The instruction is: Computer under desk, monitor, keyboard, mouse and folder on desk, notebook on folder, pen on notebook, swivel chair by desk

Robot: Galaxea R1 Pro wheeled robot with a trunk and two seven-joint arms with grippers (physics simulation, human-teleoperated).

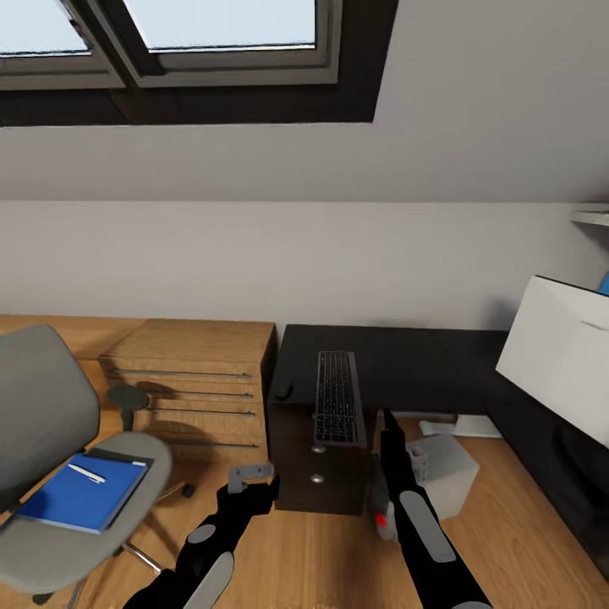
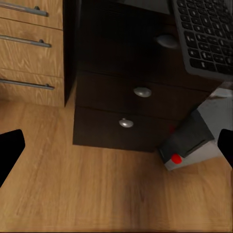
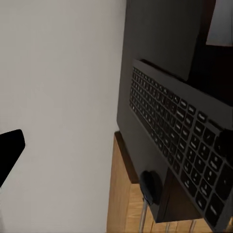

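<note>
The glossy black bench (image 1: 406, 364) was seen bearing the keyboard (image 1: 338, 397) lengthwise at its near left, its near end overhanging the edge. The mouse (image 1: 282, 390) was laid just left of it. The monitor (image 1: 558, 351) was stood at the right.

On the wooden floor (image 1: 321, 558), the computer (image 1: 436, 482) was stood under the bench.

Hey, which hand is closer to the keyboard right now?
The right hand. It is raised just beside the near end of the keyboard, at the desk edge. The left hand sits lower, in front of the drawers and off to the keyboard's left.
</note>
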